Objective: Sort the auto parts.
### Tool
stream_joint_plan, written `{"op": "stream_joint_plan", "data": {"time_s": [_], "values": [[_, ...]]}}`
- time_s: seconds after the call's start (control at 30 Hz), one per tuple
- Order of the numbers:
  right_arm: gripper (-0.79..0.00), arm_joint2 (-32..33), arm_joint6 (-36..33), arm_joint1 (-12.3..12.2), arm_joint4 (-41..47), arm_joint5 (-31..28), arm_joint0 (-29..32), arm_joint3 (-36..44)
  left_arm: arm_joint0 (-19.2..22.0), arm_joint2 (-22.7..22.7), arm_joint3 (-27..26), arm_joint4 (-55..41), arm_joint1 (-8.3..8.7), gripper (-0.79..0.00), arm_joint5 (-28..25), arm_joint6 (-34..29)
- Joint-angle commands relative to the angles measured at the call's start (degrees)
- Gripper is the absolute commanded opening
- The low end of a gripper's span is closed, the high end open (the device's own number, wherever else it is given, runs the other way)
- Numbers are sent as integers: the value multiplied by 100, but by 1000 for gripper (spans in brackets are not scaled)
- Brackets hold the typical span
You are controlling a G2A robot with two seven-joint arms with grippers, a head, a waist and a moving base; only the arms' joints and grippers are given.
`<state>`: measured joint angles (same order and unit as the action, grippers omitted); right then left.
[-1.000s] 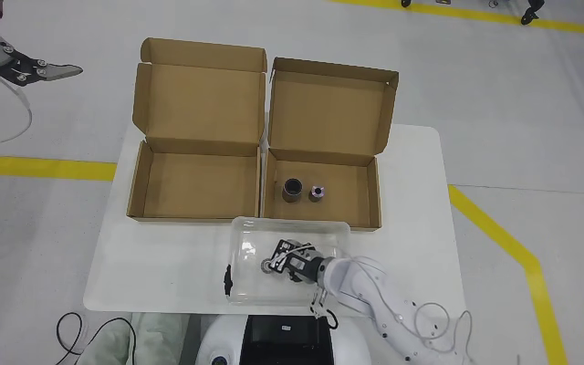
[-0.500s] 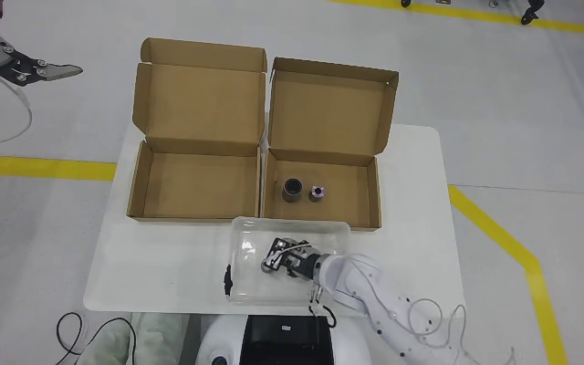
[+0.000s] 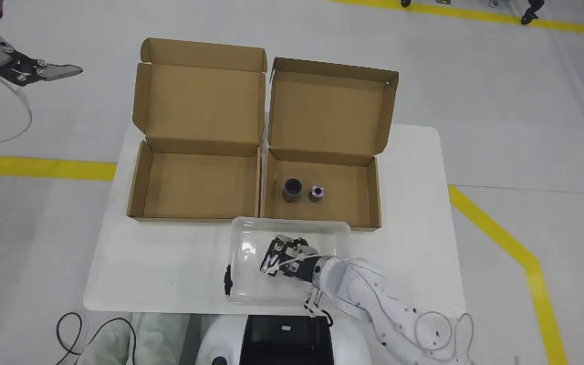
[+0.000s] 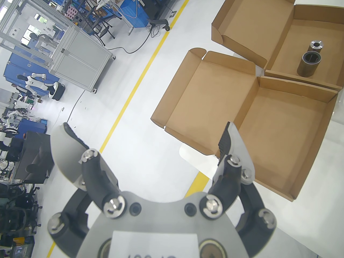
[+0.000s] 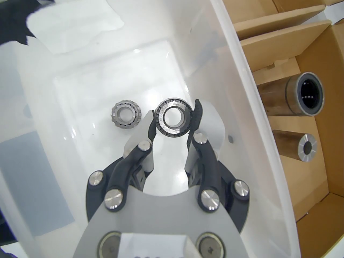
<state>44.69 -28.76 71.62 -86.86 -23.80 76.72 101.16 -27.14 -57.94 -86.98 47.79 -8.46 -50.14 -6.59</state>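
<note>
steel ring-shaped roller bearing | clamped in right gripper | inside clear plastic bin | left gripper spread wide

Finding: no text, number or sign can be read. A white label just behind the left claw bears print cut by the frame edge, illegible. A second label behind the right claw: likewise illegible.
</note>
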Motion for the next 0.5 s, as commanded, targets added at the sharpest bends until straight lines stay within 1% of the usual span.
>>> {"op": "stream_joint_plan", "data": {"time_s": [0.0, 0.17, 0.27, 0.47], "values": [[-785, 96, 355, -29, 149, -157, 73, -3, 0, 0, 0, 0, 0, 0, 0, 0], [-785, 370, 1355, -117, 404, -639, 224, -55, 0, 0, 0, 0, 0, 0, 0, 0], [-785, 542, 2149, -166, 559, -950, 287, -92, 0, 0, 0, 0, 0, 0, 0, 0], [-785, 671, 3002, -198, 758, -1263, 273, -36, 0, 0, 0, 0, 0, 0, 0, 0]]}}
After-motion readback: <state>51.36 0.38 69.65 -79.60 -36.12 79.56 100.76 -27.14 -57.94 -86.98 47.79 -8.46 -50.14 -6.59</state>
